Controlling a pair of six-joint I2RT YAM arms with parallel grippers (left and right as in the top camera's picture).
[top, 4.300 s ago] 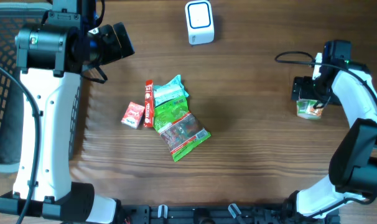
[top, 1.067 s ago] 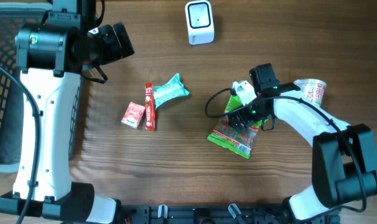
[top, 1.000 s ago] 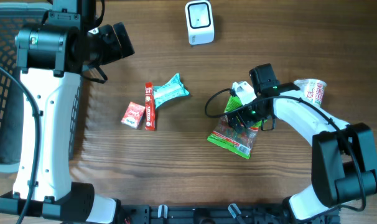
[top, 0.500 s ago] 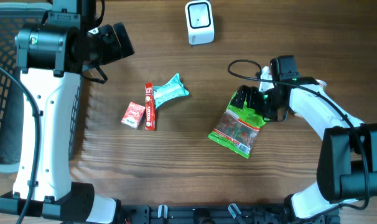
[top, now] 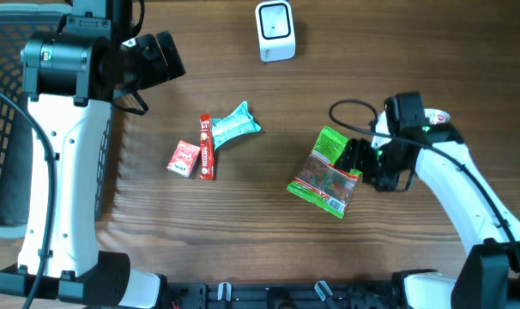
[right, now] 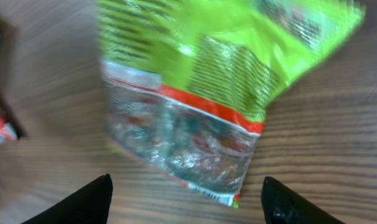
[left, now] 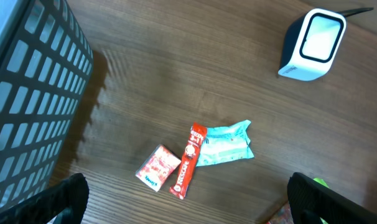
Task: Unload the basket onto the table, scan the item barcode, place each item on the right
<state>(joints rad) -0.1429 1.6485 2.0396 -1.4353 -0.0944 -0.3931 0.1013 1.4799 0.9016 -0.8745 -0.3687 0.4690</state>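
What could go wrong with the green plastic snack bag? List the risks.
1. The right gripper stands open at the edge of the green plastic snack bag, which lies flat; closing may shove it instead of pinching it.
2. The limp bag could sag and hide its barcode from the white box-shaped scanner.
3. The white printed cup beside the right arm might get knocked.

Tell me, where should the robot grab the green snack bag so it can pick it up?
The green bag lies flat on the table, so there is no side wall to squeeze. Best guess: pinch its crinkled green end, which looks a little puffed up, coming down from above on the right side, where the right pincer is, open.
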